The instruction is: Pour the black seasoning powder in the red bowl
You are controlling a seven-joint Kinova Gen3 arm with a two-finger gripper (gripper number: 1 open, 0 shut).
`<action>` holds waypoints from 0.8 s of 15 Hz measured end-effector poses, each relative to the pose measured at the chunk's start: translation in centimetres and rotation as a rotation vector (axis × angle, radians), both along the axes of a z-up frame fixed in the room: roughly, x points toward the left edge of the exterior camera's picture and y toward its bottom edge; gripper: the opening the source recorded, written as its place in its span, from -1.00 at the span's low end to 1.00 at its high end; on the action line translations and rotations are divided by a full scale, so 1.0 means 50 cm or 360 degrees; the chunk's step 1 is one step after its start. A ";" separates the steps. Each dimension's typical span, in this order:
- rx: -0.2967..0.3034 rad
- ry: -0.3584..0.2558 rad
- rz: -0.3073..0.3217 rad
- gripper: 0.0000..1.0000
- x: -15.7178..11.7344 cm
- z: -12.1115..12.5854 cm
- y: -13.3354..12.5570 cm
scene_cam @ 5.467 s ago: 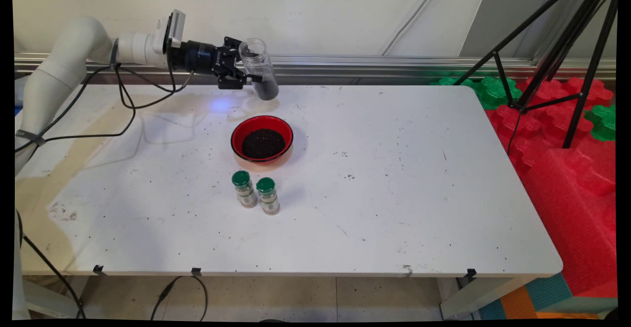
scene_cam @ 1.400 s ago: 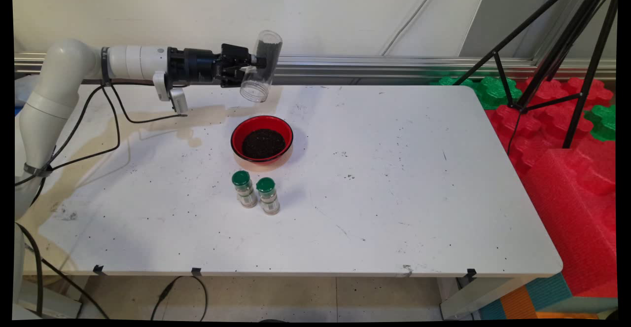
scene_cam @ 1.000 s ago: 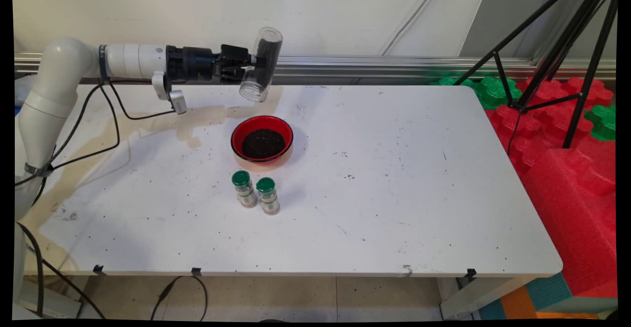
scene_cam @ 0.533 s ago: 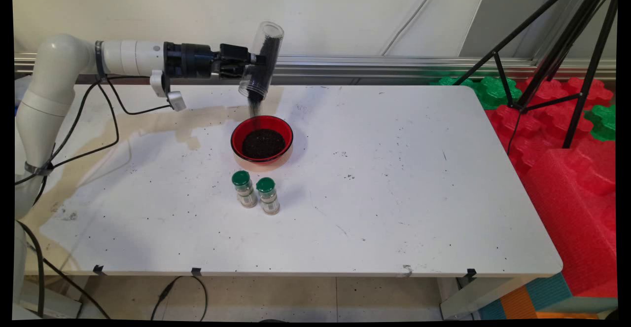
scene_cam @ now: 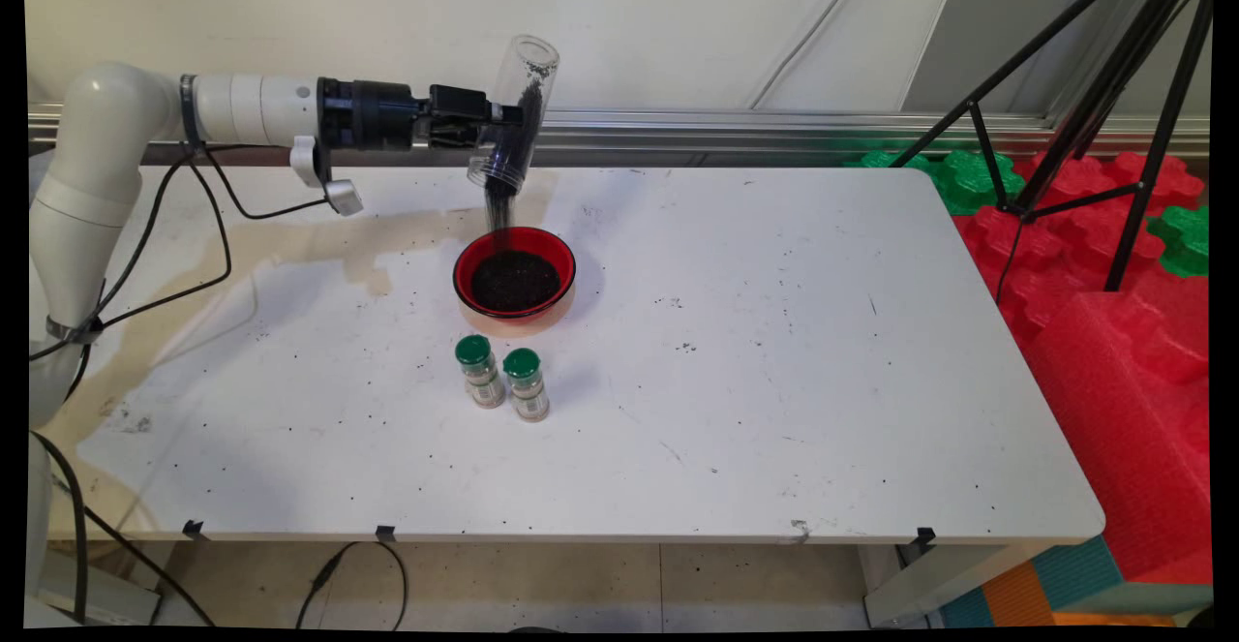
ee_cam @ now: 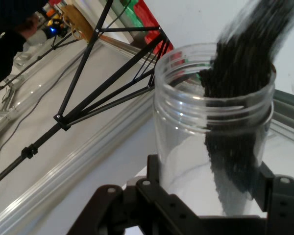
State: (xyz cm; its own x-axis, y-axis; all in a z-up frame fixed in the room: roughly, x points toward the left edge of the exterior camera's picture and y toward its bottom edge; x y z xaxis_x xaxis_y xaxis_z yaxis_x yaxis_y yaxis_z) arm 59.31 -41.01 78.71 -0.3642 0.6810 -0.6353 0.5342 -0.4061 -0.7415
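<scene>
My pincer grips a clear jar upended near the table's far edge, dark grains streaming into the red bowl beneath.

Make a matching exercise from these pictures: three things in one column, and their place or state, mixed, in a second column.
Things:
1. jar
2. bowl
3. shakers

Place or state:
a. side by side, with green caps, on the near side of the red dish
b. tipped mouth down, held in the fingers, dark grains pouring out
c. red, on the table, holding dark grains

Pairs: 1-b, 2-c, 3-a
</scene>
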 end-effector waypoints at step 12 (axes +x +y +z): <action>-0.0093 -0.0055 -0.0035 -1.00 -0.012 0.022 0.017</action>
